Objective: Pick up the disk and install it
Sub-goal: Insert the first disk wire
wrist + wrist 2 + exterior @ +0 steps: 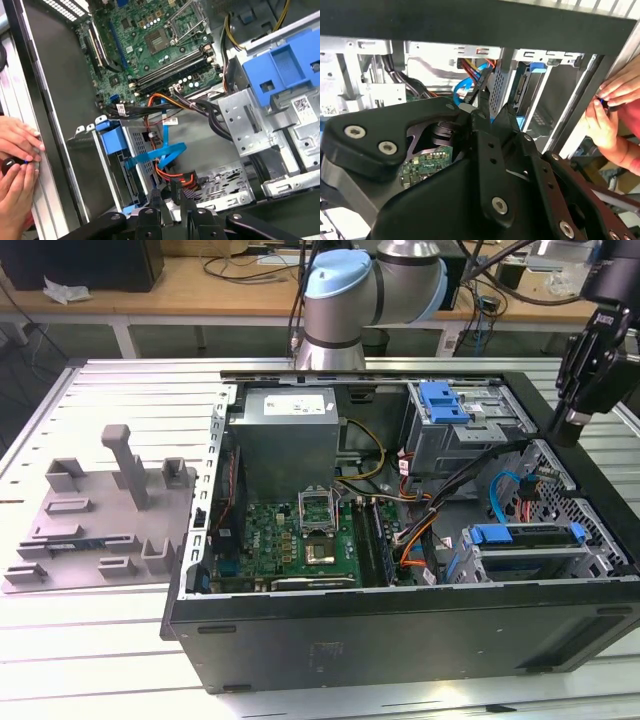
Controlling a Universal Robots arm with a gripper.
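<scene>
The disk (525, 552), a grey slab edged in a bright blue carrier frame, lies inside the lower drive bay at the front right of the open computer case (400, 640). In the first wrist view its blue carrier end (114, 142) sits in that bay beside blue and orange cables. My black gripper (567, 430) hangs above the case's right rim, up and away from the disk. Its fingertips (171, 197) stand a little apart. In the second wrist view the gripper (481, 85) points into the case.
A grey drive cage with a blue latch (445, 400) stands at the back right of the case. The motherboard (300, 540) and loose cables fill the middle. A grey fixture plate with upright posts (100, 510) lies on the table at the exterior view's left. A person's hands (17, 155) hold a small dark thing beside the case.
</scene>
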